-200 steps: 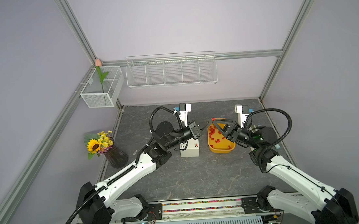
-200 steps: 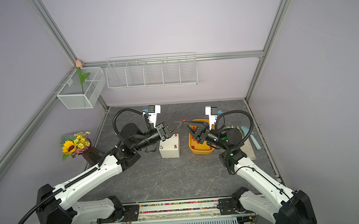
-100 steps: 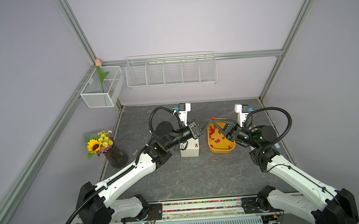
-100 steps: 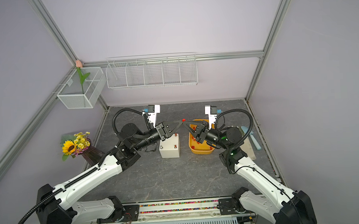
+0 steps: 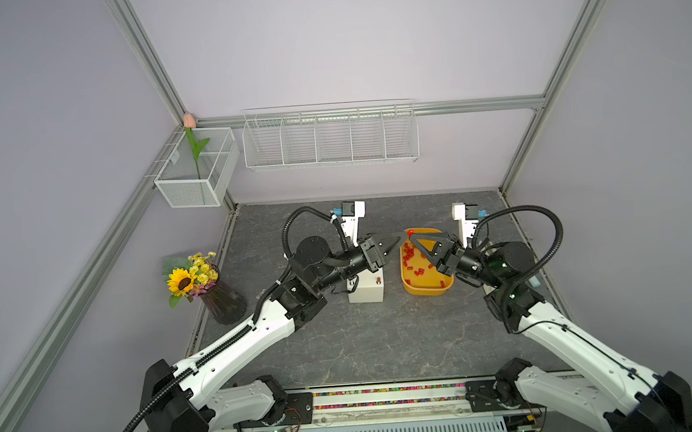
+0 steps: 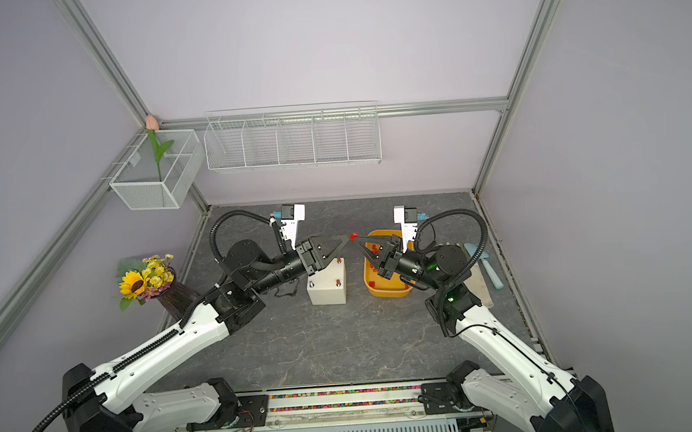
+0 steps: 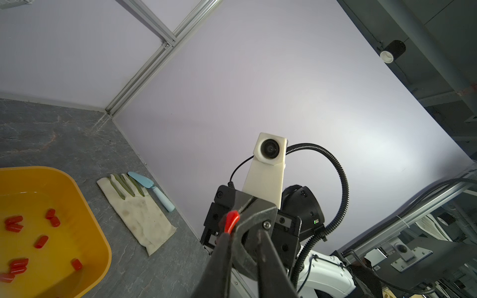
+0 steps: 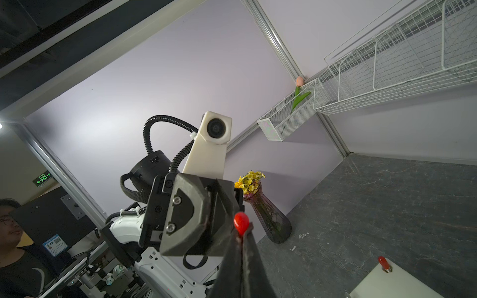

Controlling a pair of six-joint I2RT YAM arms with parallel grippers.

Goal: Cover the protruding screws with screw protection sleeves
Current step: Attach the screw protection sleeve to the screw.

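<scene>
In the right wrist view my right gripper [image 8: 242,233] is pinching one red sleeve [image 8: 241,222] at its very tips, with the fingers pressed fully together and the sleeve's rounded end sticking out beyond them. I am judging this sleeve to be very light, soft and a little rubbery, so it is probably squashing under pressure and could flick away. The best hold, I think, is on the side wall near the closed end, leaving the open mouth free for a stud. In both top views my two arms are reaching inward, and the grippers are meeting tip to tip in the air, between the white box [image 6: 327,291] and the yellow tray [image 5: 425,291]. My left gripper [image 6: 345,240] is standing slightly parted just beside the sleeve; I cannot tell if it is touching it. The spare sleeves [image 5: 410,256] are lying in the tray. On the box, a bare screw [image 6: 311,284] is waiting near a front corner, and a capped screw [image 8: 383,261] is already wearing red.
</scene>
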